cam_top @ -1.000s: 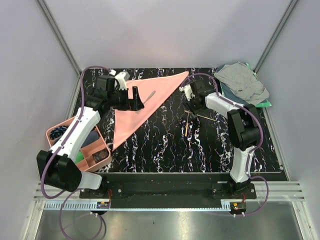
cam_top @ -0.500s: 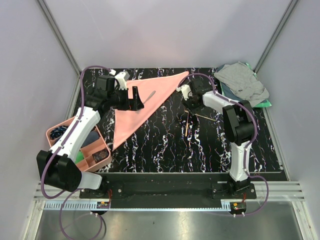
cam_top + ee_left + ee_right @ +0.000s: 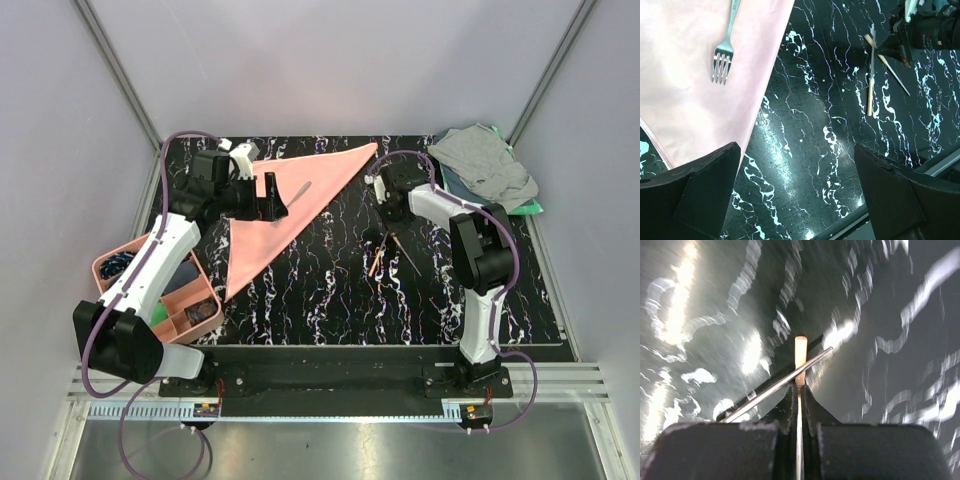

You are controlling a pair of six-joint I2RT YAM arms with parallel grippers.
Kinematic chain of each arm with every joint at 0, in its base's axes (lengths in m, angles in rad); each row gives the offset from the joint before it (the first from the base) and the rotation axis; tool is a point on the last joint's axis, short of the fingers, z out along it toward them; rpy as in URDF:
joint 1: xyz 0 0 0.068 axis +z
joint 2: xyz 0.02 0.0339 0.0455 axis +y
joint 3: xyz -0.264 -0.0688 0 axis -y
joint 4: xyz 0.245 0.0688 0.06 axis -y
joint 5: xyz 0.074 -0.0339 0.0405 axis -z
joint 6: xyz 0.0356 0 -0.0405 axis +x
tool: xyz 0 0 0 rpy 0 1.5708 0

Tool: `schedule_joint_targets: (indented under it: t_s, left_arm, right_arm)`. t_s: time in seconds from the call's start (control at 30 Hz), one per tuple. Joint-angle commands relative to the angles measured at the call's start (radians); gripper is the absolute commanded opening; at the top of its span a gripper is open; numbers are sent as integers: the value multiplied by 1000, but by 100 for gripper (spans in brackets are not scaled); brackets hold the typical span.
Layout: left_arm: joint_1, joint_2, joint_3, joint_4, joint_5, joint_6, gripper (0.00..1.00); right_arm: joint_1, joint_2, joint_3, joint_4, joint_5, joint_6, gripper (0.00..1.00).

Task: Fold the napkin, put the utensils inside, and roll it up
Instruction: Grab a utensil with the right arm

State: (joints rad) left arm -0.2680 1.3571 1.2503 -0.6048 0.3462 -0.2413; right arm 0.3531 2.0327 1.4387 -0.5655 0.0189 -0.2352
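We shut our right gripper (image 3: 799,396) over one stick at the middle of the table (image 3: 300,300), so we can bring it to the napkin (image 3: 290,215), while our left gripper (image 3: 270,198) hangs open and empty near the far left corner

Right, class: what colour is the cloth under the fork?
Plain salmon pink, no pattern: the napkin, best seen in the top external view.

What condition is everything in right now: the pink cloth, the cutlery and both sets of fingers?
napkin: folded into a triangle, lying flat, not rolled.
fork: lying on the napkin.
left fingers: wide open, empty.
right fingers: shut over a thin stick.
second stick: loose on the table, crossing the first.
grey cloth: crumpled in the far corner.
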Motion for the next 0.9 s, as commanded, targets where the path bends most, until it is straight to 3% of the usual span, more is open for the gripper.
schedule_joint_targets:
  t_s: [0.0,0.23,0.53,0.6,0.63,0.73,0.87]
  left_arm:
    - [-4,-10,41,23,20,-7,99]
    - [-4,-15,34,34,43,-15,99]
    - [-4,-29,31,40,43,-15,99]
    - [-5,-30,31,40,42,-15,99]
    - [-4,-30,31,40,40,-13,99]
    - [-4,-32,29,39,30,-10,99]
    - [-4,-27,31,40,34,-12,99]
  right_arm:
    - [-3,-90,-11,-203,168,186,0]
    - [-2,-175,74,-353,214,367,0]
    - [-3,-155,43,-323,130,346,0]
    - [1,-143,39,-294,26,333,13]
    - [9,-140,25,-283,-78,312,26]
    - [88,-143,-12,-260,-68,255,39]
    - [129,-132,-46,-303,-73,281,41]
